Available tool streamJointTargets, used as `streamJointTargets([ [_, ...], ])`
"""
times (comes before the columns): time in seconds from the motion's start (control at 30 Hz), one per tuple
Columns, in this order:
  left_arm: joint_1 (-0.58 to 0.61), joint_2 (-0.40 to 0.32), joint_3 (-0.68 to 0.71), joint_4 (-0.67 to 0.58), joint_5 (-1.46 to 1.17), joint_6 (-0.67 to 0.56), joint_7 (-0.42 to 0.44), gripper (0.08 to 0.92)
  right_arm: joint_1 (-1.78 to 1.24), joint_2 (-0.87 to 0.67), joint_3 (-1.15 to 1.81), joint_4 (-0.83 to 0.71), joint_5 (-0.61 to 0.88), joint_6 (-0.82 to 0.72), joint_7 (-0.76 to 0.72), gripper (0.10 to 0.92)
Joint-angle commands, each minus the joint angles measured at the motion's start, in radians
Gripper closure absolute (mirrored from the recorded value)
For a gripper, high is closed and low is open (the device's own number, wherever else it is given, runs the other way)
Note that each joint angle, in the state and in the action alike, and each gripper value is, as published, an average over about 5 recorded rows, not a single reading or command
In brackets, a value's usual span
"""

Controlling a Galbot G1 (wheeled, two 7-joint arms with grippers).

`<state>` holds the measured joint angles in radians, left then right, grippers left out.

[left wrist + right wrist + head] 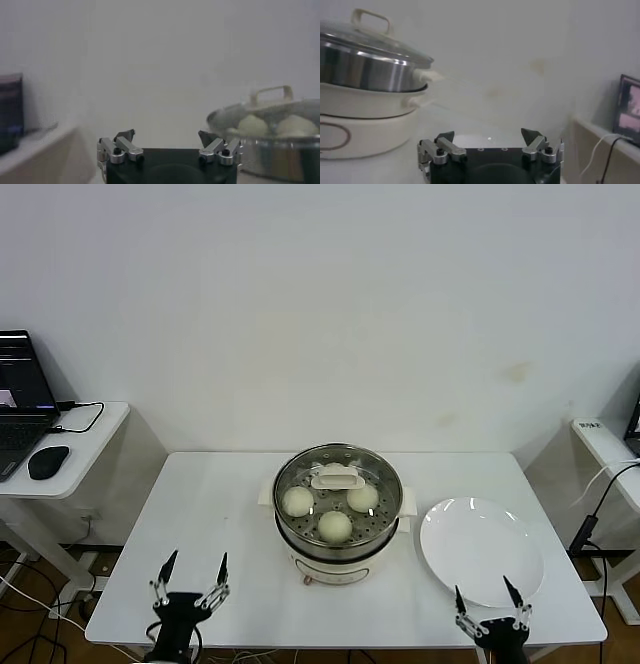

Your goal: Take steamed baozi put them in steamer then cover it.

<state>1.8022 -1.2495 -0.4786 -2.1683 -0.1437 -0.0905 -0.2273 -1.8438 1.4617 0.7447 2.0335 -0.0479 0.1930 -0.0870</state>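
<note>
- The left gripper (191, 576) hangs at the near table edge, jaws spread wide and holding nothing.
- The right gripper (486, 600) hangs at the near edge too, jaws apart and bare.
- Ahead of both, between them, sits the steamer (338, 557), with the buns (335, 526) inside.
- The lid (337, 476) is already on top, so the job looks done.
- Best to keep both arms back and not bump the pot.
- The white plate (481, 550) lies just ahead of the right jaws.
- The table (220, 534) has open room ahead of the left jaws.
</note>
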Motion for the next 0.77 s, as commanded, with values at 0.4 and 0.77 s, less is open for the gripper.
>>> streamJointTargets([
  [0.4,0.176,-0.039,-0.037,0.063,-0.132,-0.126,0.101,0.177,-0.063,-0.038,-0.094,0.033,0.155,-0.041,-0.063,0.203],
  [0.77,0.189,-0.039,-0.033,0.068,-0.116,-0.133,0.093,0.177,-0.098,-0.038,-0.082,0.047,0.142,-0.057,-0.032,0.203],
])
